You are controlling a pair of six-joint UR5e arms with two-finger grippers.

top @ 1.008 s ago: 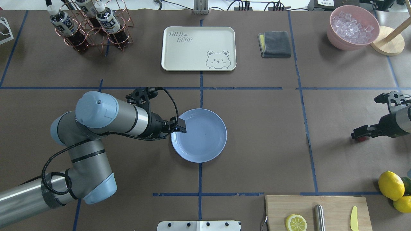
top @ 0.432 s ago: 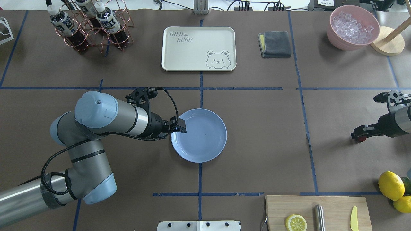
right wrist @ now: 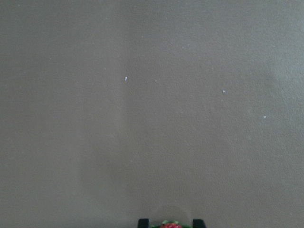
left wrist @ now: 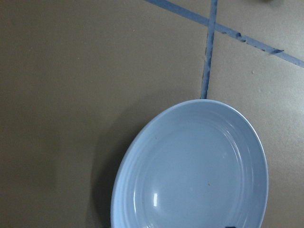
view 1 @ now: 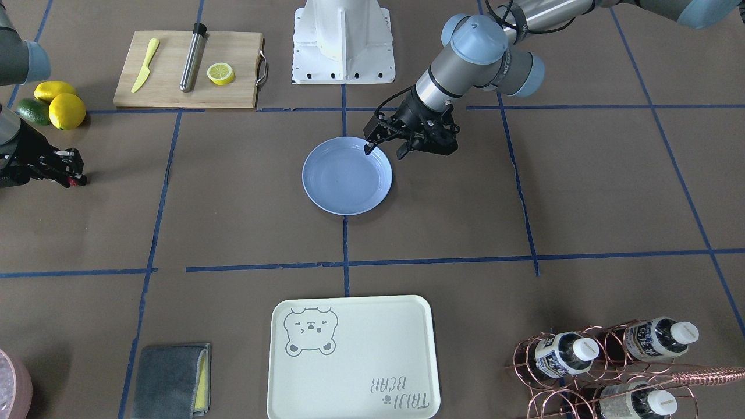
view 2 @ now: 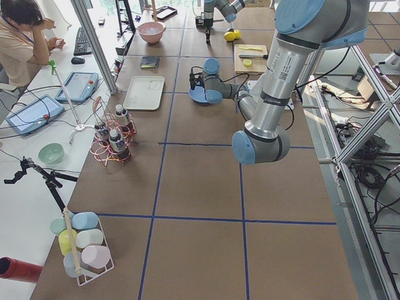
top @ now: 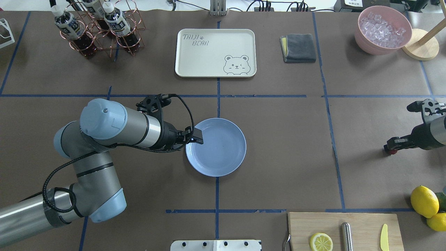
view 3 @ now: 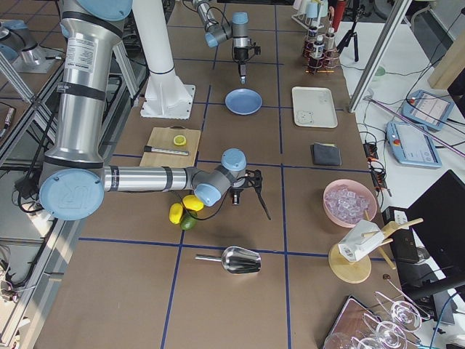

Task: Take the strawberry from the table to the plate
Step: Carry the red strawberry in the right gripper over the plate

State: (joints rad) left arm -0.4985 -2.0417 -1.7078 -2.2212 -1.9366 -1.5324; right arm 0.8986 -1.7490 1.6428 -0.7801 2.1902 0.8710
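The strawberry [top: 392, 152] is a small red fruit at the table's [top: 285, 146] far right, at the tips of my right gripper [top: 389, 149]. It also shows at the far left of the front view as the strawberry [view 1: 74, 183]. In the right wrist view the strawberry [right wrist: 170, 224] sits between two dark fingertips [right wrist: 143, 222] that are close beside it, so the gripper looks shut on it. The light-blue plate [top: 228, 158] lies at mid-table and holds nothing. My left gripper [top: 195, 136] hovers open over the plate's left rim, and the left wrist view shows the plate [left wrist: 190, 180].
A cream bear tray [top: 215, 52], a grey cloth [top: 299, 47], a pink bowl of ice [top: 382, 29] and a copper bottle rack [top: 101, 24] line the far side. A cutting board [top: 345, 232] with a lemon half, and whole lemons [top: 424, 201], sit at the near right.
The right arm has hardly moved, but its gripper has closed. The strawberry stays at about the same spot. The left arm has hardly moved.
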